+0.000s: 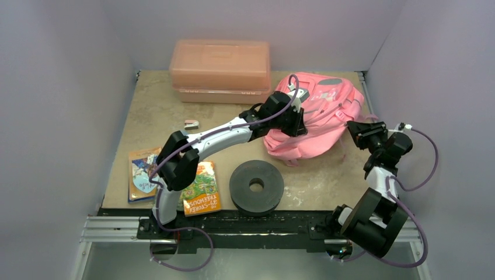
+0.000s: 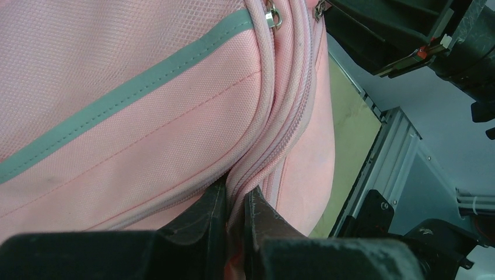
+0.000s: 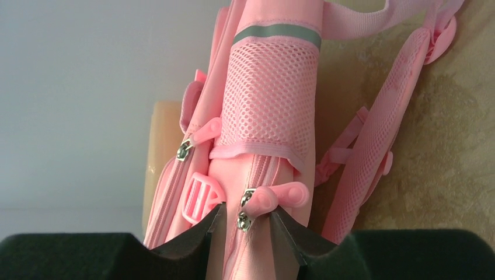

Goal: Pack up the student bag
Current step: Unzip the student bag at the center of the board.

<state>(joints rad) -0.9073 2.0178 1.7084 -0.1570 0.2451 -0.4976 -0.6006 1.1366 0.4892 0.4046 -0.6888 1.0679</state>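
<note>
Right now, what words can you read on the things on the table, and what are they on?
"39-STOREY TREEHOUSE": on the orange-and-green book, upside down from the top camera.
The blue book: writing too blurred to read.
No words visible on the student bag or the pink box.

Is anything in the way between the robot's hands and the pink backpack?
Nothing visible. The left hand pinches a zipper seam of the soft bright-pink fabric backpack, and the right hand straddles a zipper pull.

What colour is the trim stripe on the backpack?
The stripe is grey; the backpack pink. Clearest in left wrist view.
</note>
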